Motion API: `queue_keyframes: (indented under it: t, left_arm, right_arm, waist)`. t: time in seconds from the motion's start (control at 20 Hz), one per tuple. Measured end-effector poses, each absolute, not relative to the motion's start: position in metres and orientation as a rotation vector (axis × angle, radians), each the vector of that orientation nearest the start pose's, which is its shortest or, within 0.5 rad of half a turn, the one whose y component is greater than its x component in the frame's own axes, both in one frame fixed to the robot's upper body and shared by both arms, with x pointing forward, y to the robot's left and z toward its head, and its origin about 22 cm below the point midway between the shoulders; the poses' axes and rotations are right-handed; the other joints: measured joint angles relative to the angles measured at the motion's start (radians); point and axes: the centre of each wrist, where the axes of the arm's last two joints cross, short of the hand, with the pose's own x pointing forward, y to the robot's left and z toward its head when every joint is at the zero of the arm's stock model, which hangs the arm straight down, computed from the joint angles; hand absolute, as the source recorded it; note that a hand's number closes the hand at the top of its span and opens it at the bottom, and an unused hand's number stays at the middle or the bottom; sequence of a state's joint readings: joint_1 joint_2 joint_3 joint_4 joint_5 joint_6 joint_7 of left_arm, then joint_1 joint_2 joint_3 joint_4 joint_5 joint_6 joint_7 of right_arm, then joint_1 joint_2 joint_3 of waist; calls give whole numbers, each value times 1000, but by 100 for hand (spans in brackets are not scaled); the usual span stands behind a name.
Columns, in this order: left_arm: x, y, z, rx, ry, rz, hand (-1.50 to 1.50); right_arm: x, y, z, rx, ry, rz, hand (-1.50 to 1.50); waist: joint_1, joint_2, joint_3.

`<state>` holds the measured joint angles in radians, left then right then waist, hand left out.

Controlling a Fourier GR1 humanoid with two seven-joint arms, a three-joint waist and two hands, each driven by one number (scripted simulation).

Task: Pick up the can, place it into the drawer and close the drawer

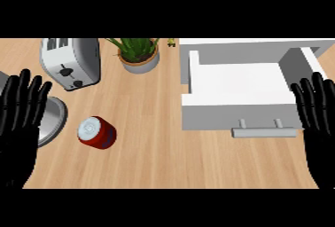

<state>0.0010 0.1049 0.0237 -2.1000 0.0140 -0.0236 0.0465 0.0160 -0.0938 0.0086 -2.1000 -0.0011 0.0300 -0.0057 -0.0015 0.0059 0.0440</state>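
A red can (97,132) with a silver lid stands on the wooden counter, left of centre. The white drawer (237,106) is pulled open at the upper right, its inside bare, its grey handle (264,131) facing me. My left hand (20,119) rests open at the left edge, fingers up, a short way left of the can. My right hand (319,119) rests open at the right edge, beside the drawer's front corner. Neither hand holds anything.
A silver toaster (71,62) stands at the back left. A potted plant (138,54) sits behind the can. A round metal lid or pan (52,120) lies partly hidden under my left hand. Bare wood stretches between the can and the drawer.
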Motion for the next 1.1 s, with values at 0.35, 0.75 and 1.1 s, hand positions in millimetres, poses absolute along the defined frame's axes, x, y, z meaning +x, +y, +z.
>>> queue_keyframes:
  t: [0.35, 0.75, 1.1]
  left_arm:
    - [213, 226, 130, -515, -2005, -507, -150]
    - [222, 300, 117, -752, -1684, -842, -150]
    - [240, 361, 125, -820, -1607, -852, -150]
  right_arm:
    - [209, -240, 119, -46, -2067, 102, -150]
    - [200, -251, 104, -135, -1837, 29, -150]
    - [184, -256, 97, -152, -1793, 11, -150]
  waist:
    - [-30, 1, -41]
    - [-11, -2, -45]
    - [-6, -5, -44]
